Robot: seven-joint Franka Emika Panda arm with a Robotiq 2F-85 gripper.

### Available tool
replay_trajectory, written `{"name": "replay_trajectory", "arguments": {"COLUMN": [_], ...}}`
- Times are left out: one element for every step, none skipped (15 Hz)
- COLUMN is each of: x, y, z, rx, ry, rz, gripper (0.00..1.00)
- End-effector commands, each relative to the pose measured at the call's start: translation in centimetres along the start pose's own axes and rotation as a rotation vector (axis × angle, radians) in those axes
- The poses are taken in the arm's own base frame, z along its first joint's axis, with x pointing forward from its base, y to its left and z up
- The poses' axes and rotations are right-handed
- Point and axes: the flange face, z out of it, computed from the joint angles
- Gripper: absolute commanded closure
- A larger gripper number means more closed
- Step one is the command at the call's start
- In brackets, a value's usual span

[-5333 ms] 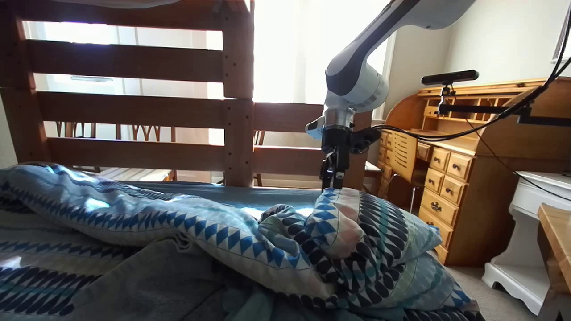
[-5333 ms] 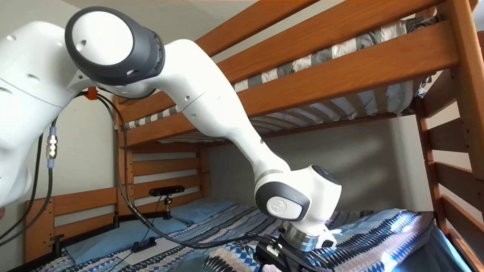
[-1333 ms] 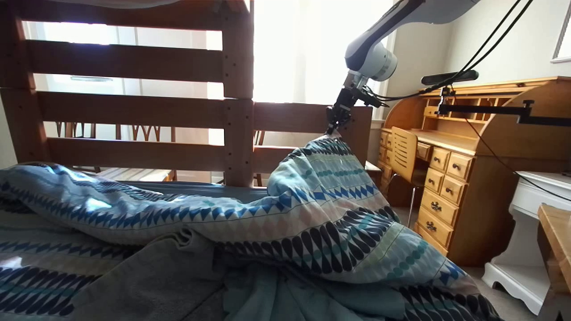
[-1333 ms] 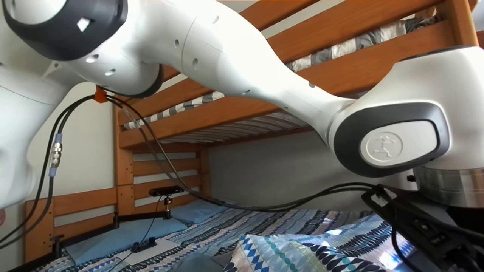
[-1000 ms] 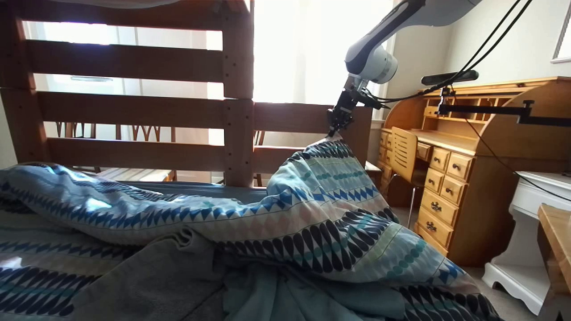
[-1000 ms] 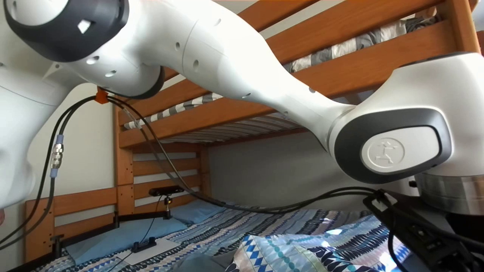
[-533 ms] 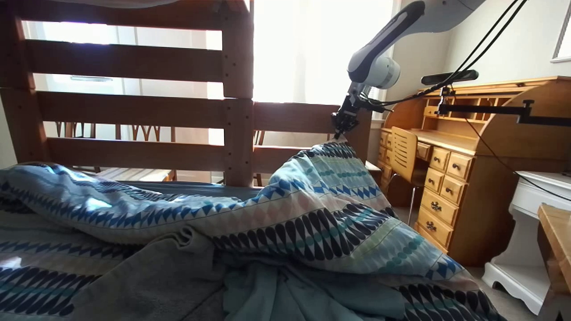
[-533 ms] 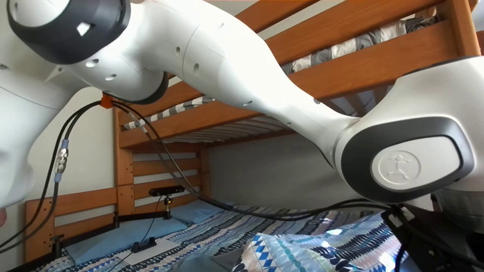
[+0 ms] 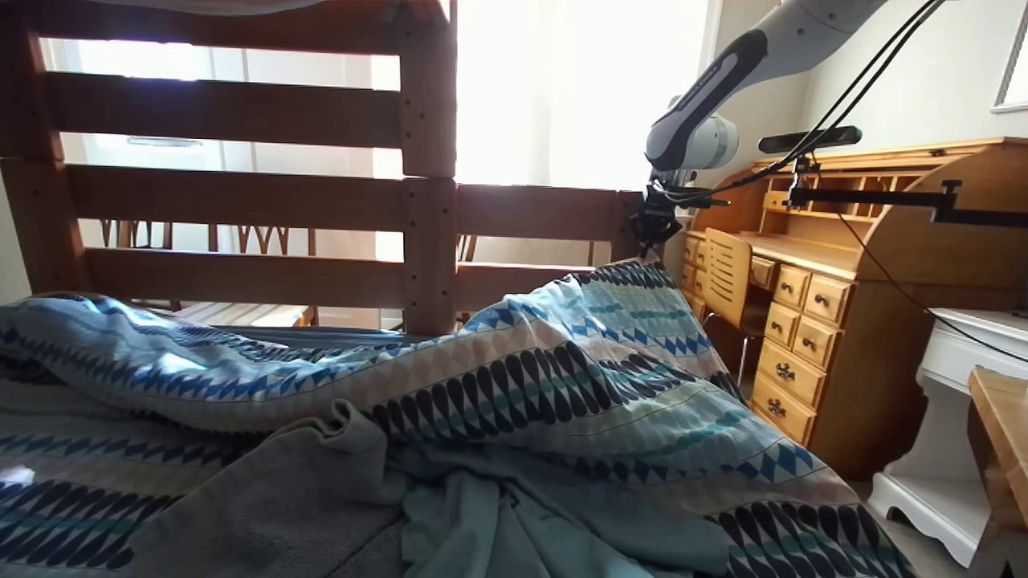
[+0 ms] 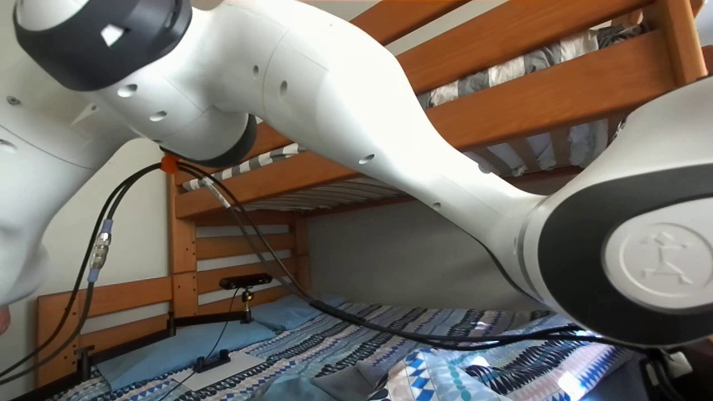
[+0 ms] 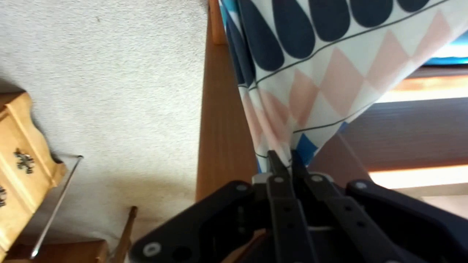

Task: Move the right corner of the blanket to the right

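The blanket (image 9: 514, 393), blue, teal and white with dark navy teardrop and blue diamond bands, spreads over the bed in both exterior views. Its right corner (image 9: 626, 289) is drawn up into a slanting peak. At the top of that peak my gripper (image 9: 645, 250) is shut on the cloth. In the wrist view the corner (image 11: 325, 84), with pink diamonds, narrows into folds pinched between the fingertips of the gripper (image 11: 284, 159). The very tip of the corner is hidden by the fingers. The lifted part (image 10: 429, 379) shows low in an exterior view, where the fingers are out of frame.
Wooden bed rails (image 9: 530, 213) stand close behind the gripper. A plain grey-green cloth (image 9: 498, 514) lies in front. Beyond the bed's end are a wooden desk (image 9: 803, 337), a white stand (image 9: 940, 449) and a camera (image 9: 811, 140). The upper bunk (image 10: 501, 122) overhangs the bed.
Over the last second my gripper has moved right and slightly down with the corner, stretching the blanket rightward. About five seconds ago the blanket was bunched low under the gripper; now it is raised.
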Motion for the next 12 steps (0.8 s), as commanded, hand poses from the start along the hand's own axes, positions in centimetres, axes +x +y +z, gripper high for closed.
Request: {"name": "replay_trajectory", "arguments": {"x": [1.1,1.0,1.0,0.9,0.8,0.8,0.9,0.9,1.1,1.4,1.8,2.1], "y": [0.7,0.8,0.9,1.0,1.0,1.0,0.8,0.5,0.1,-0.2,-0.5,-0.8], "z": [0.2,0.6,1.1,1.4,1.9,2.2,2.3,2.3,1.8,1.1,0.3,-0.6], "rx": [-0.118,-0.143,-0.169,-0.191,-0.209,-0.217,-0.216,-0.201,-0.17,-0.152,-0.132,-0.117], "ry": [0.058,0.051,0.044,0.041,0.031,0.027,0.019,0.015,0.028,0.048,0.07,0.092], "rz": [0.098,0.114,0.131,0.145,0.151,0.163,0.164,0.167,0.164,0.159,0.154,0.151], "gripper": [0.99,0.99,0.99,0.99,0.99,0.99,0.7,0.68,0.64,0.56,0.49,0.42]}}
